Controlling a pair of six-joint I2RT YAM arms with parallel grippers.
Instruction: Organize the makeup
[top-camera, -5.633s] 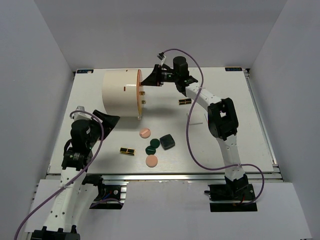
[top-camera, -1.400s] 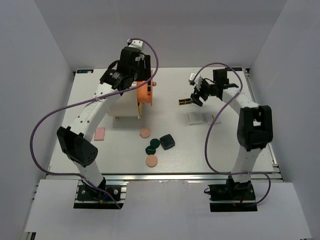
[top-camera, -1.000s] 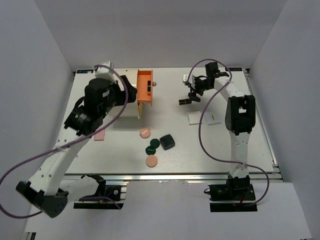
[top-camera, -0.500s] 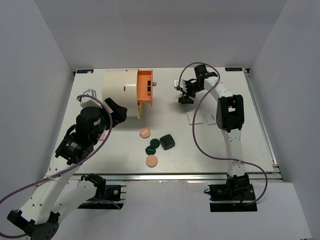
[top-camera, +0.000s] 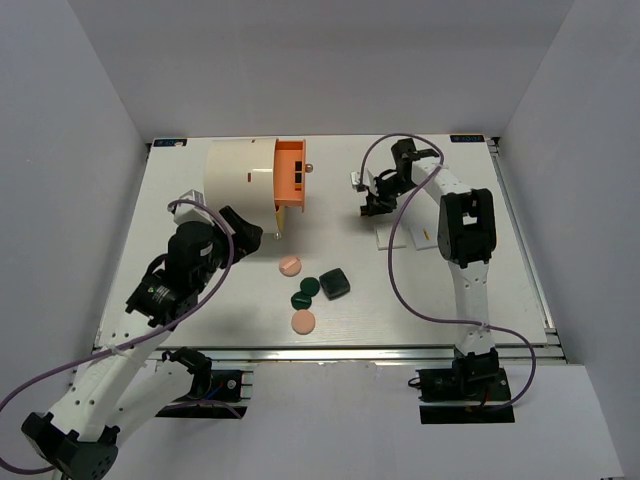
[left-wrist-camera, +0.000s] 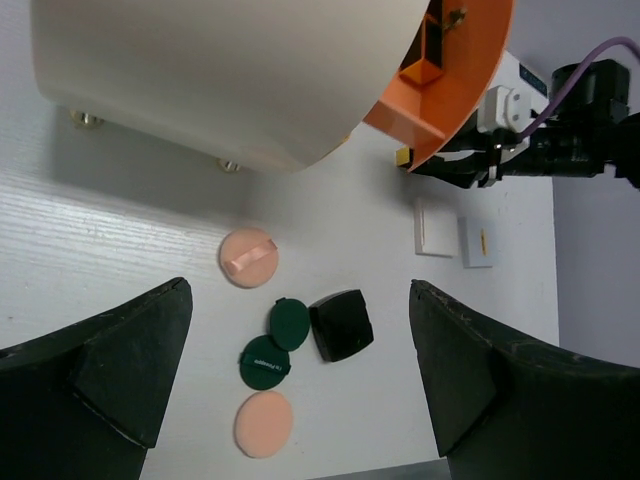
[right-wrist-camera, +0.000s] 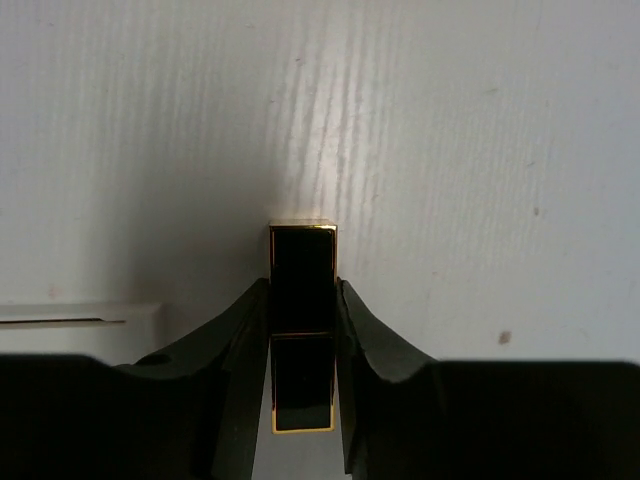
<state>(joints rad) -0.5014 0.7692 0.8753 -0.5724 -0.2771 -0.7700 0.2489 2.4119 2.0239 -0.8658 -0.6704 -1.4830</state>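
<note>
Across the white tabletop (top-camera: 480, 290) the makeup lies scattered: two peach round discs (top-camera: 290, 266), two dark green round discs (top-camera: 310, 287) and a dark square compact (top-camera: 335, 284) cluster near the middle, and two white square tiles (top-camera: 390, 235) lie farther right. Just beyond the tiles, the right gripper (right-wrist-camera: 302, 290) is clamped on a black-gold rectangular bar (right-wrist-camera: 302, 255). At near left, the left gripper (left-wrist-camera: 300, 290) hangs with its fingers spread wide.
</note>
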